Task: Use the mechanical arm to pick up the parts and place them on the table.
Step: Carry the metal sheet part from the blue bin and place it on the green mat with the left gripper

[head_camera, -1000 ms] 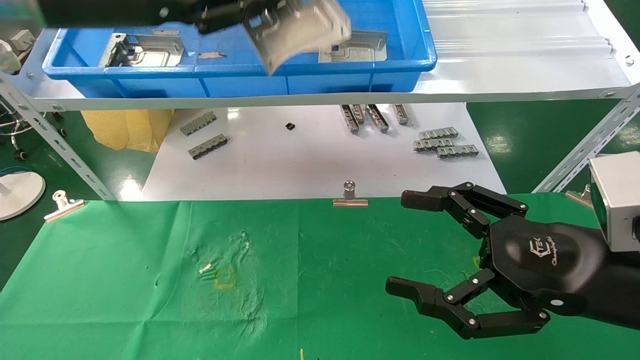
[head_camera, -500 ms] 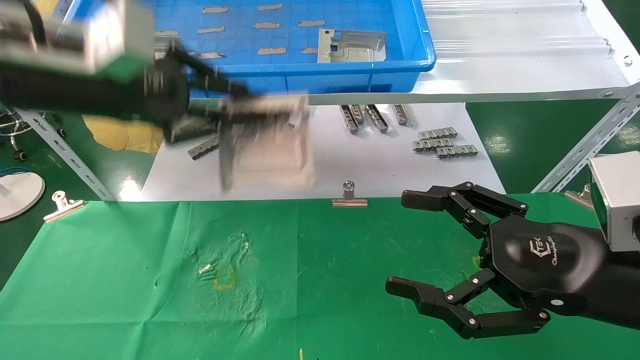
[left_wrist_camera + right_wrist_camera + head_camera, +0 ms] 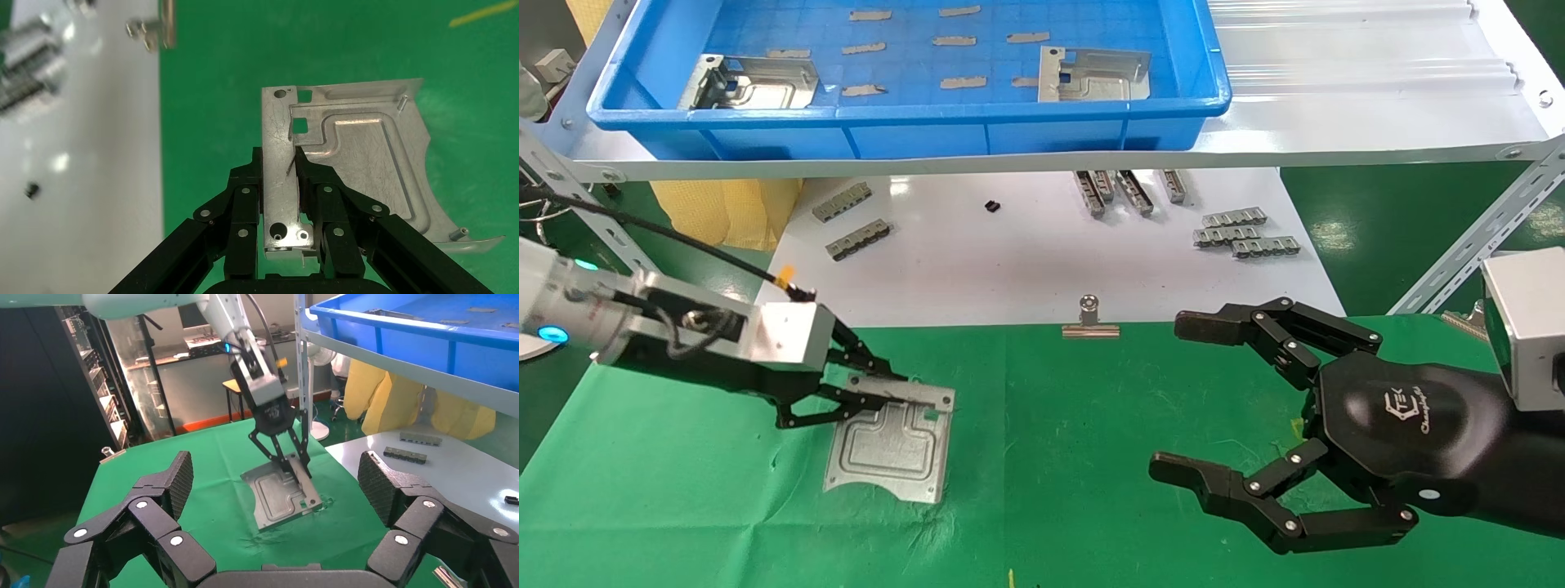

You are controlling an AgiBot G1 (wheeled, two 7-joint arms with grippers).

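Observation:
My left gripper [image 3: 878, 392] is shut on one edge strip of a silvery stamped part [image 3: 891, 445], low over the left-middle of the green table [image 3: 1091, 425]. In the left wrist view the fingers [image 3: 245, 196] pinch the part [image 3: 361, 159] from both sides. From the right wrist view the part [image 3: 283, 496] sits tilted, its lower edge still above the cloth. Two more parts [image 3: 752, 82] [image 3: 1095, 75] lie in the blue tray [image 3: 1009, 131]. The right gripper [image 3: 1173, 398], black with a TEK logo, hovers open over the table's right side, holding nothing.
A white board [image 3: 1026, 261] behind the cloth carries grey toothed strips [image 3: 1246, 233]. Silver binder clips [image 3: 1091, 320] [image 3: 621, 335] sit on the cloth's far edge. The tray stands on a raised shelf with slanted metal braces [image 3: 1475, 245].
My left arm brought the part from above the blue tray down and toward me to above the green cloth. The right arm has not moved.

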